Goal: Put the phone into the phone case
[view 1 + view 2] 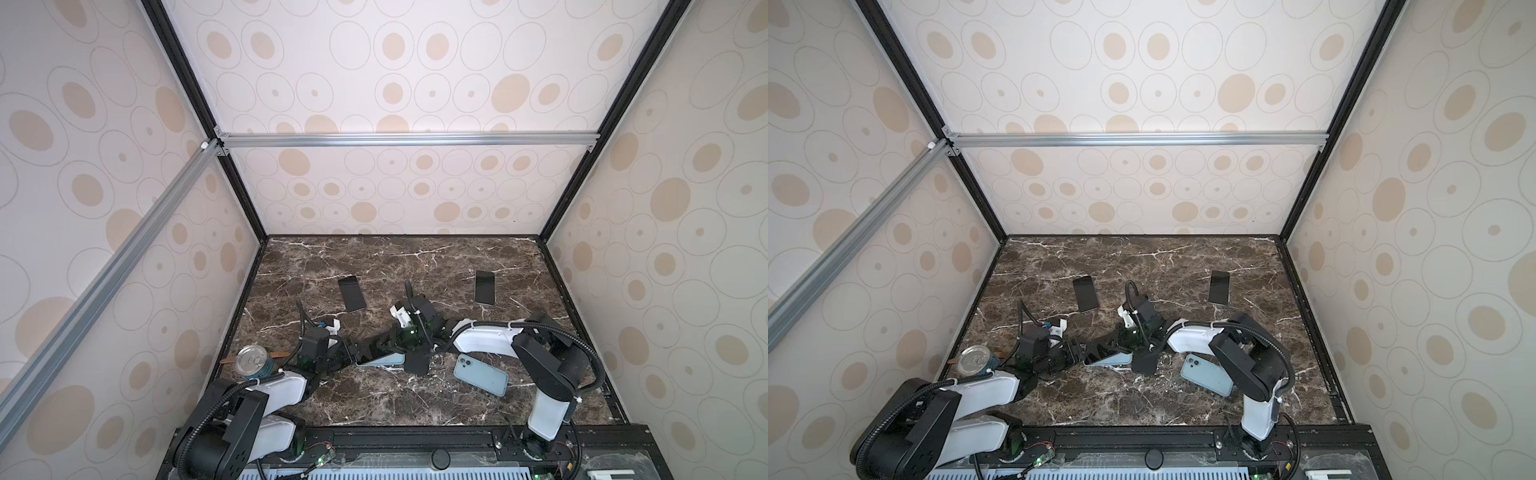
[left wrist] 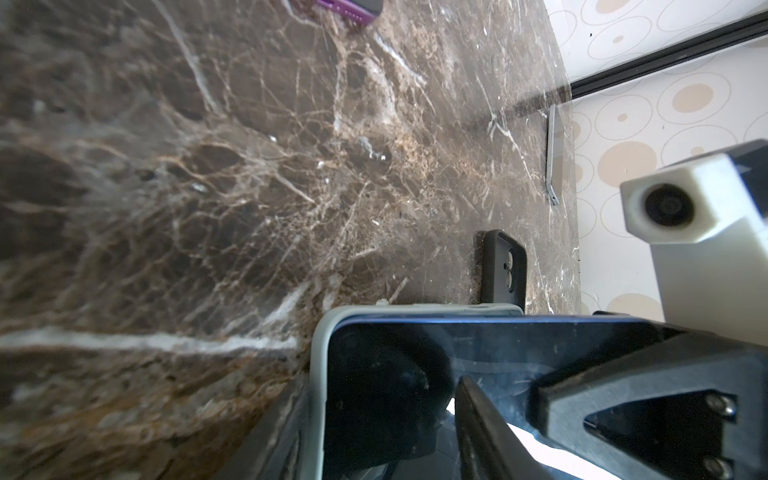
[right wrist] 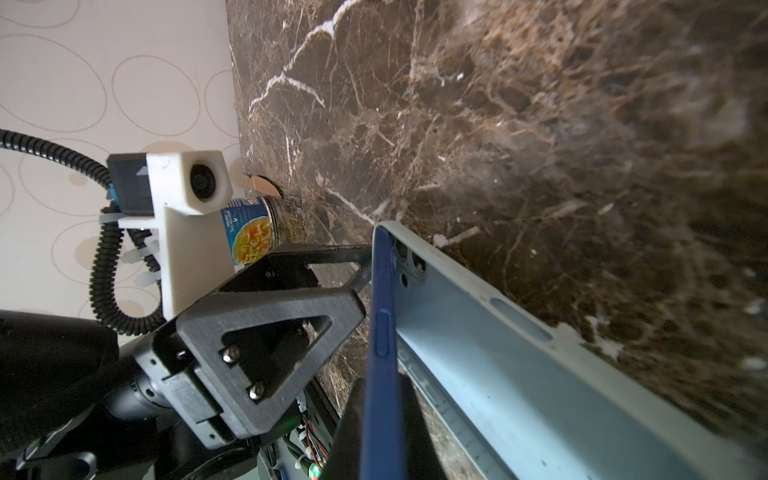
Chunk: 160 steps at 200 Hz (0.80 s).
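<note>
While the left tool (image 3: 362, 286) clamped the case (image 3: 478, 340) half-wide and the right tool (image 3: 382, 395) pinched the tilted phone (image 3: 380, 316) narrowly, uneven pressing risked springing the seated corner loose.

Both top views, lower centre: the phone case (image 1: 390, 360) lies largely covered by the left pincer (image 1: 365, 352) and right pincer (image 1: 402, 345); the left pincer's hold cannot be told. Left wrist view: purple object (image 2: 347, 9) cut by the top edge; desk (image 2: 83, 187) partly blurred. Right wrist view: phone (image 3: 381, 374) cut by the bottom edge.
</note>
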Motion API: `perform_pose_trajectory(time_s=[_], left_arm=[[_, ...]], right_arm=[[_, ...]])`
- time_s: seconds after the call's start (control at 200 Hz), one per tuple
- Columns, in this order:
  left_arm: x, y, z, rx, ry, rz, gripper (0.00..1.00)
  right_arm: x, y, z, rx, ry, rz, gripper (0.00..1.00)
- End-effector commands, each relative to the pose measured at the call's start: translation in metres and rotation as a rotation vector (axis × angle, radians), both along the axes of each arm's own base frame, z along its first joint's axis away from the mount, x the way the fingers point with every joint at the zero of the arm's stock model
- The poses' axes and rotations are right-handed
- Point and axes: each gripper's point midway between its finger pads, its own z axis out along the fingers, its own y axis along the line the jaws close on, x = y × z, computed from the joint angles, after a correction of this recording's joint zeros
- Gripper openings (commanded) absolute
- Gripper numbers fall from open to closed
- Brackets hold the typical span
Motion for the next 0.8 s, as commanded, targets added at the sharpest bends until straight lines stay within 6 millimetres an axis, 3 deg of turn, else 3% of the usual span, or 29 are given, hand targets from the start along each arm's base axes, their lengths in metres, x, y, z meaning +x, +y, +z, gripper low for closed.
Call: perform_pose_trajectory(time_s=[0.0, 0.305, 0.725, 0.795], left_arm=[[-0.019, -0.017, 0.0, -0.066, 0.052, -0.098, 0.56], [-0.023, -0.017, -0.003, -0.056, 0.059, -0.113, 0.56], [-0.028, -0.01, -0.006, -0.056, 0.07, -0.07, 0.56], [-0.03, -0.005, -0.008, -0.041, 0.067, -0.05, 0.56]], right_arm=[[-0.019, 0.008, -0.013, -0.01, 0.038, 0.033, 0.0], [-0.021, 0.013, -0.02, -0.003, 0.059, 0.045, 0.0], [-0.023, -0.004, -0.042, -0.052, 0.067, -0.011, 0.0], [-0.024, -0.006, -0.042, -0.071, 0.061, -0.006, 0.06]])
